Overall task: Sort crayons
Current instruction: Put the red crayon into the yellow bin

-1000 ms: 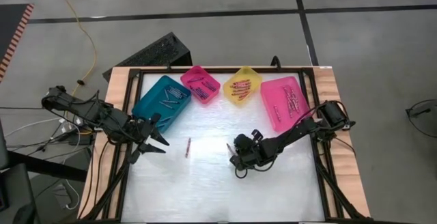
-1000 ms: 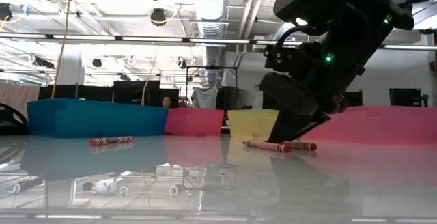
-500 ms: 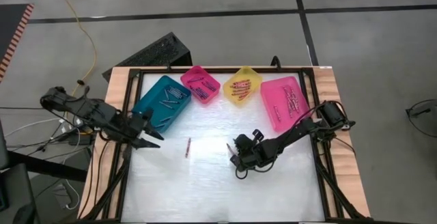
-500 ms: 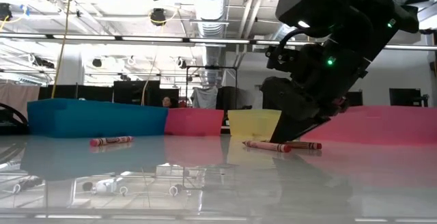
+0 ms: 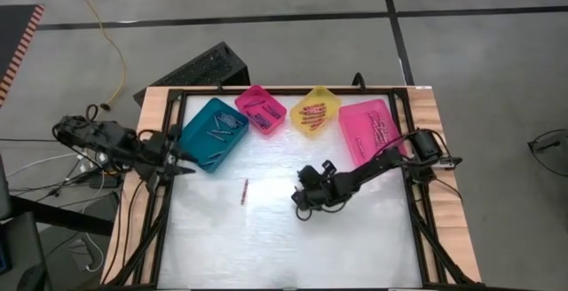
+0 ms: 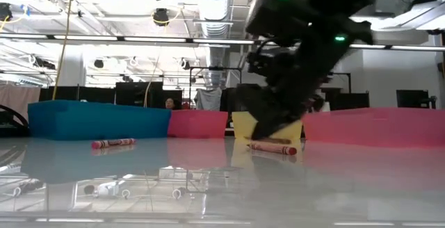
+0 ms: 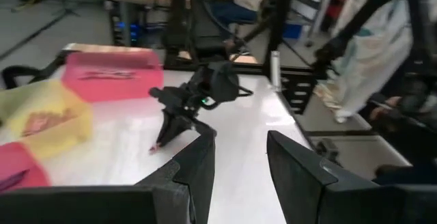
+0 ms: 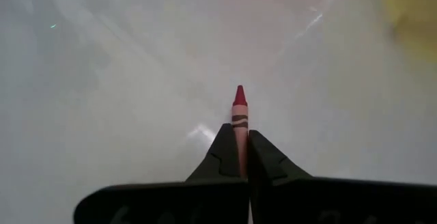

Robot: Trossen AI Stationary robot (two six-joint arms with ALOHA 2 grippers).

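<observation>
Crayons lie in the bins along the top of the high view; left of centre one loose crayon (image 5: 244,192) rests on the white table (image 5: 266,247). At far left the left gripper (image 5: 174,160) stands open, holding nothing. Just right of centre the right gripper (image 5: 304,204) pinches a red crayon (image 8: 239,118).

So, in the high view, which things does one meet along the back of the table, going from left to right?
Teal bin → small pink bin → yellow bin → large pink bin. All four hold crayons.
</observation>
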